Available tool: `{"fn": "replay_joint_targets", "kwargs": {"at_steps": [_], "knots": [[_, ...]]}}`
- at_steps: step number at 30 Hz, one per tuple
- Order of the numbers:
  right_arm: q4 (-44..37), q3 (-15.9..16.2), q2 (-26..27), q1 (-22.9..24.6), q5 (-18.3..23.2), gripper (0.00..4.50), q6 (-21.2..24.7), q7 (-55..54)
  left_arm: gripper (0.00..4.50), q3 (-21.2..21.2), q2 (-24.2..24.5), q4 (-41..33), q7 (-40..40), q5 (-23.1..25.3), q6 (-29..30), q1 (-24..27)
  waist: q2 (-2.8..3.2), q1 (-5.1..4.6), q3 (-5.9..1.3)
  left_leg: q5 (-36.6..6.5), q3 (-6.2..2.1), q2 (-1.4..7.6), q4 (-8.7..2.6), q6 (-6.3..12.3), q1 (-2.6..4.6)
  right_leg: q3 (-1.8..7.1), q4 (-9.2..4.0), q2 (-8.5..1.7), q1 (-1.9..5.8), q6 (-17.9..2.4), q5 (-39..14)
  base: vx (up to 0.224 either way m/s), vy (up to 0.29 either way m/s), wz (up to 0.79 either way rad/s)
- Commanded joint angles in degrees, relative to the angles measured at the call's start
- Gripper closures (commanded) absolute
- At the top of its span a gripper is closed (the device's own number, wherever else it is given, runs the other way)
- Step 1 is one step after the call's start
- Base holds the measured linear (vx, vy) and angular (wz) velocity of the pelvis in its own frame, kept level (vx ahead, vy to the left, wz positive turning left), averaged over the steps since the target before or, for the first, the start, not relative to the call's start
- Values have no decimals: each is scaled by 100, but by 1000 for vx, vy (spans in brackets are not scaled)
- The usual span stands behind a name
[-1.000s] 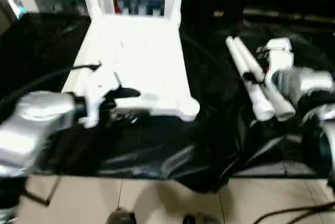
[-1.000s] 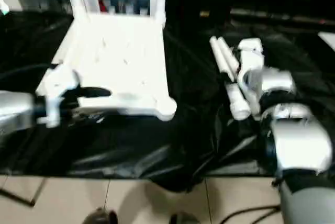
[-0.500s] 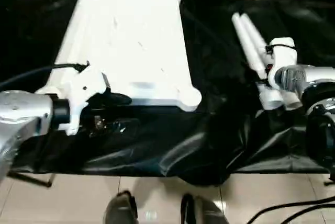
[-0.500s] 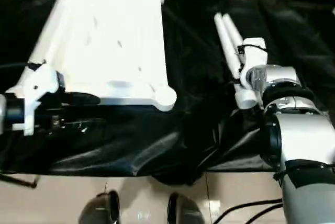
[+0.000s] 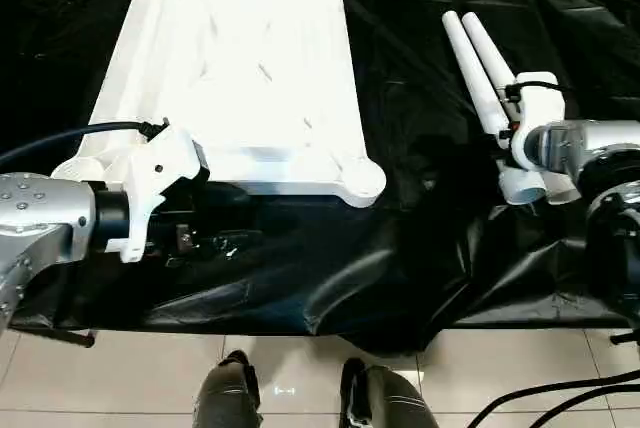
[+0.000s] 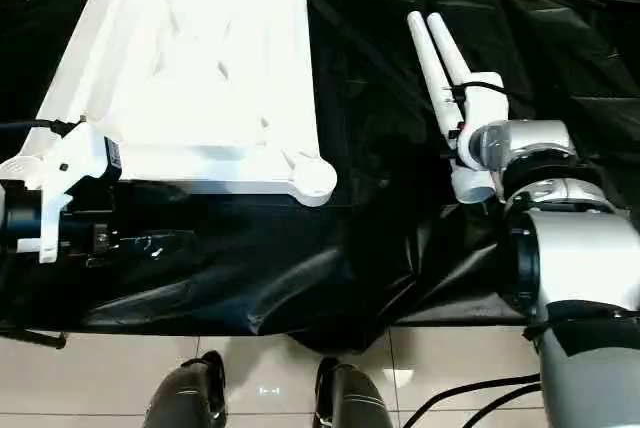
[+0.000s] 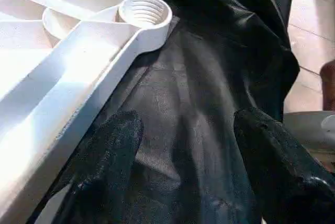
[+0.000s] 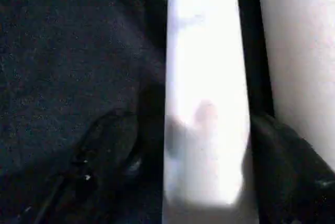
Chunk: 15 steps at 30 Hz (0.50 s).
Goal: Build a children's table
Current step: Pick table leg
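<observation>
Straddling one leg (image 8: 205,103), right gripper (image 8: 199,161) parted, left gripper (image 7: 183,150) spread empty beside tabletop (image 5: 240,78) near table's (image 5: 420,268) front edge.

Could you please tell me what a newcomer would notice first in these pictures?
The large white plastic rectangular tabletop lies upside down on the black-draped work table, its ribs and a round threaded corner socket facing up. To its right lie two long white tapered tube legs side by side, the right hand straddling one of them. The left hand sits open over the black cloth by the tabletop's near edge.
</observation>
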Motion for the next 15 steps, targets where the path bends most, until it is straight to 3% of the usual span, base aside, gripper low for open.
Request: {"fn": "replay_joint_targets", "kwargs": {"at_steps": [1, 9, 12, 14, 15], "knots": [[89, -45, -125, 1, -75, 140, 145, 80, 121, 60, 100, -201, -41, -94, 41, 47, 77, -1, -421, -511, -22, 96, -377, -124, 220, 295, -269, -248, 366, -1575, -199, 0, 0, 0], [81, -147, -175, 32, -28, 208, 201, 63, 121, -48, 100, -121, -11, -144, -15, -51, 79, 2, -449, -484, -17, 97, -368, -152, 225, 297, -260, -244, 373, -1612, -163, 0, 0, 0], [78, -247, -188, 52, 23, 237, 181, 2, 121, -60, 52, -88, 15, -126, -70, -106, 68, 5, -488, -401, -14, 93, -355, -112, 215, 295, -246, -245, 390, -1641, -65, 0, 0, 0], [71, -382, -188, 54, 122, 251, 138, -73, 121, -107, -12, -19, 40, -89, -177, -171, 62, 13, -581, -303, -10, 91, -329, -97, 221, 293, -215, -245, 429, -1686, 64, 0, 0, 0], [69, -400, -189, 53, 137, 256, 132, -84, 121, -114, -19, -12, 42, -83, -191, -179, 62, 16, -572, -281, -11, 89, -329, -81, 214, 291, -214, -242, 420, -1691, 97, 0, 0, 0]]}}
